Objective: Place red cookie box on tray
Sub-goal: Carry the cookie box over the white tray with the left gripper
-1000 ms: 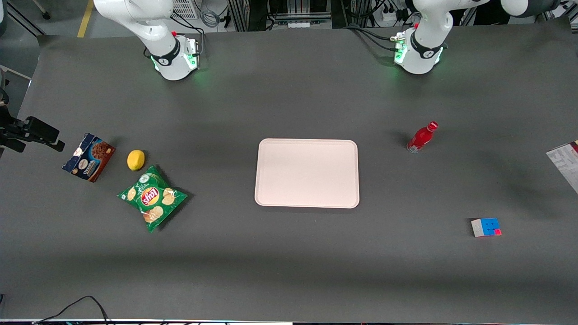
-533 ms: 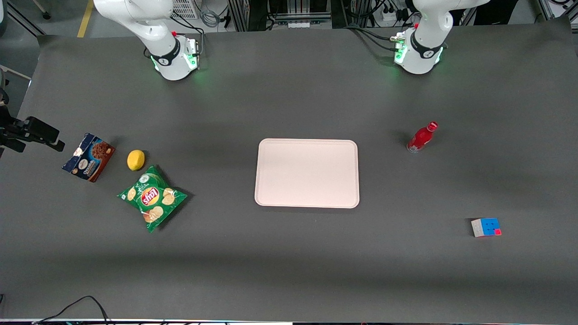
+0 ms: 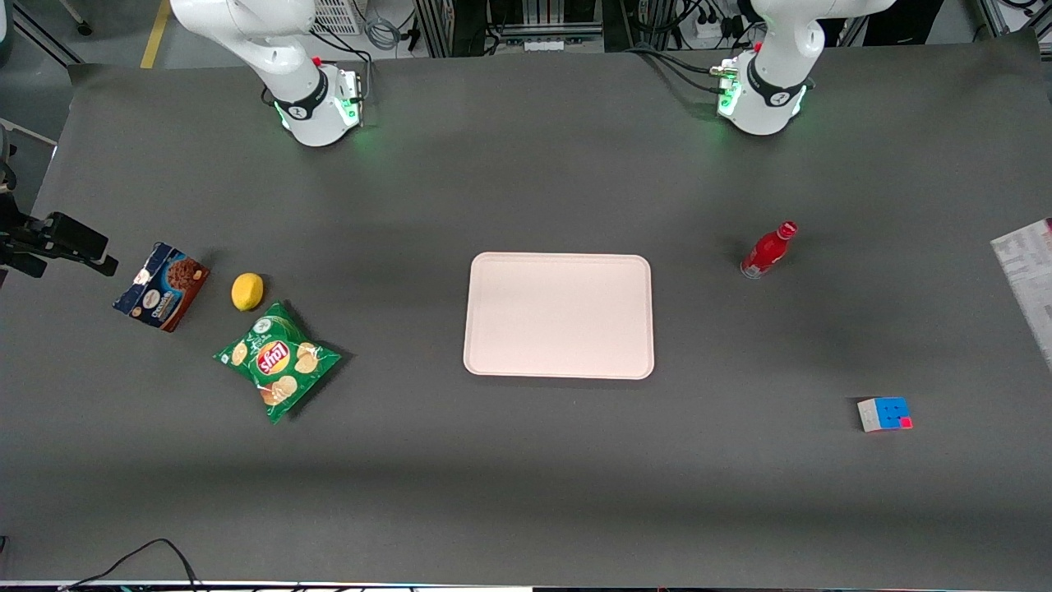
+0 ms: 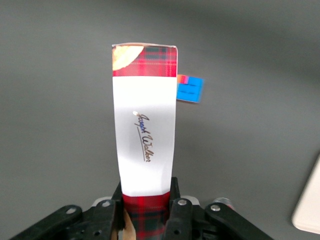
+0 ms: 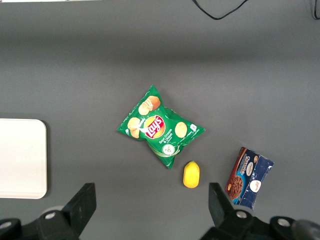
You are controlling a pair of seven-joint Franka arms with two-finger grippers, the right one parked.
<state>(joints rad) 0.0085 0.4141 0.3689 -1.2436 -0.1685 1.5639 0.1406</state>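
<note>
The cookie box (image 4: 145, 135) is clamped in the claw (image 4: 146, 212), one finger (image 4: 174, 202) pressed to each long side near its plaid lower end. It hangs in the air over the bare grey desk (image 3: 526, 460), out at the working arm's end; in the front view only a corner of its white printed side (image 3: 1027, 275) juts in at the edge. The white label with a signature faces the wrist camera, and the plaid end with a bit of cookie picture points away from the claw.

Under the box's tip in the wrist view lies the cube (image 4: 190, 88), blue face up, resting on the desk. A pale corner of the tray (image 4: 309, 210) shows nearby.

The tray (image 3: 559, 263) sits flat mid-desk with nothing on it. A red bottle (image 3: 768, 248) stands between it and the working arm's end; the cube (image 3: 884, 413) lies nearer the front camera. Toward the parked arm's end lie a green chip bag (image 3: 277, 359), a lemon (image 3: 246, 291) and a blue-brown box (image 3: 160, 285).

The desk is covered in a dark grey matte sheet. Past its edge are metal racks and cables (image 3: 526, 20).
</note>
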